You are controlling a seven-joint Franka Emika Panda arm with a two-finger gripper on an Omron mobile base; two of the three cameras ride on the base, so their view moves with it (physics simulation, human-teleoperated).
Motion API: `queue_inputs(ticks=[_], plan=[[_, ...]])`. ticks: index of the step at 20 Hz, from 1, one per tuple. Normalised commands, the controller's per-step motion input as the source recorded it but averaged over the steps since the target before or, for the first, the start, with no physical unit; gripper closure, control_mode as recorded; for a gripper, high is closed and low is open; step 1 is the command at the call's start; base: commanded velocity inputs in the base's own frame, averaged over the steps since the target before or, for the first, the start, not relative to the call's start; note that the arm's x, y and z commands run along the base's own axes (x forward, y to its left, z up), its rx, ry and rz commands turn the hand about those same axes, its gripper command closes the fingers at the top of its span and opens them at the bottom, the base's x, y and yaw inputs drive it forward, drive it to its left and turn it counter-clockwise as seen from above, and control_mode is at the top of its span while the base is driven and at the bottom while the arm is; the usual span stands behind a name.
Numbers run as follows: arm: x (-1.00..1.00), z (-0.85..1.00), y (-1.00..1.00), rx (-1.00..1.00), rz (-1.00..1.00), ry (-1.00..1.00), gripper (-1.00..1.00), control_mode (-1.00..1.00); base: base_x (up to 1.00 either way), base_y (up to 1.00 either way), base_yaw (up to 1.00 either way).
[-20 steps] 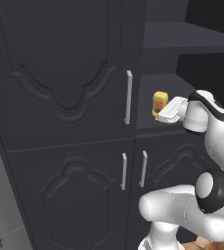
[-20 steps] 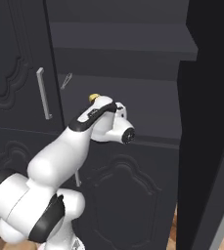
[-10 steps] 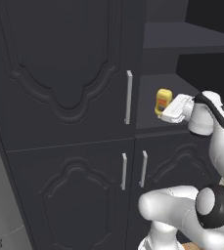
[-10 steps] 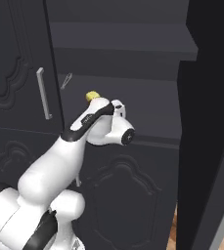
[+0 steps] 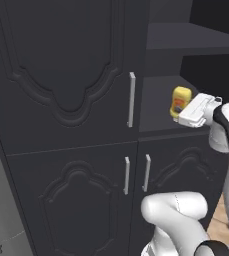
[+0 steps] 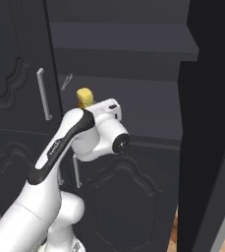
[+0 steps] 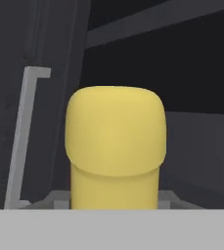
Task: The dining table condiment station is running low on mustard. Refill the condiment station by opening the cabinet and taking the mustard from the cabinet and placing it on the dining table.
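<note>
The mustard (image 5: 180, 100) is a small yellow bottle with an orange-red label band. It hangs upright just above the middle shelf (image 5: 156, 117) of the cabinet (image 5: 61, 75), whose upper right door (image 6: 210, 123) stands swung open. My gripper (image 5: 187, 111) is shut on the bottle's lower part from the right. In the right base view the rounded cap of the mustard (image 6: 84, 96) pokes up behind my hand. The hand view has the mustard (image 7: 114, 146) very close and centred; its lower body and my fingertips are hidden.
The closed upper left door carries a silver bar handle (image 5: 131, 99). Two lower doors with handles (image 5: 136, 174) are shut below. An upper shelf (image 6: 124, 42) spans the open compartment. The open door's edge stands close on the right, and wood floor (image 6: 175, 236) lies beneath.
The mustard has shifted forward together with my gripper, towards the cameras. My arm has drawn back from the cabinet.
</note>
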Motion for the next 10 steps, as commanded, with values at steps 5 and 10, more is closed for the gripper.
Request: queue_inputs(ticks=[5, 10], plan=[[-0.97, 0.30, -0.03, 0.00, -0.05, 0.00, 1.00, -1.00, 0.00, 0.00, 0.00], [-0.99, 0.19, 0.00, 0.00, -0.04, -0.01, 1.00, -1.00, 0.00, 0.00, 0.00]])
